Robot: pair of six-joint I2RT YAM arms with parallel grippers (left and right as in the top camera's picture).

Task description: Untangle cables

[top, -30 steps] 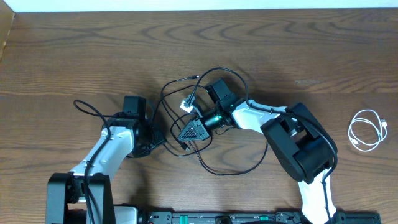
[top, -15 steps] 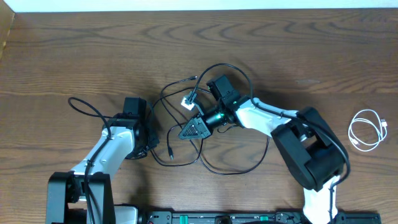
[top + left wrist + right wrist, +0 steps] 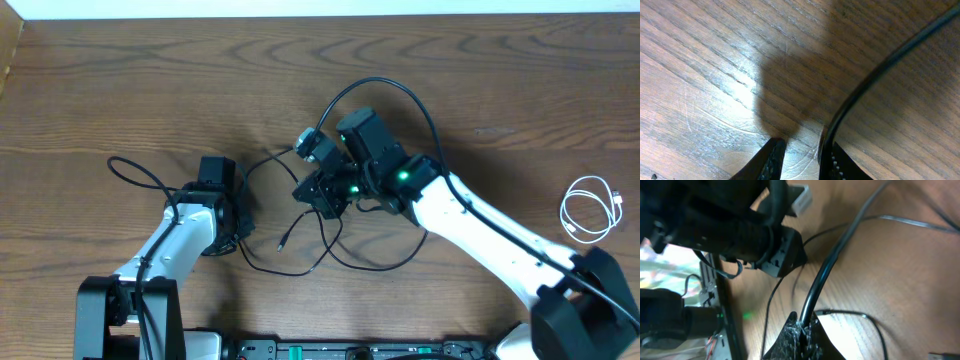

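The left gripper point(image 3: 800, 142) is seen slightly parted, low over the table point(image 3: 120, 80). One of the black cables point(image 3: 875, 70) lies against one finger, and no firm hold on it is shown. Towards the middle, black loops are seen crossing one another on the wood, so the main untangling is judged not yet done. There the right gripper point(image 3: 801, 330) is clamped on a black strand. At the far right the white cable point(image 3: 590, 210) is coiled alone, well apart, and is judged already separated.

Black cables point(image 3: 375, 267) lie mid-table in loose overlapping loops, one plug end point(image 3: 283, 242) free on the wood; white cable point(image 3: 565, 210) sits coiled, well apart at the right edge
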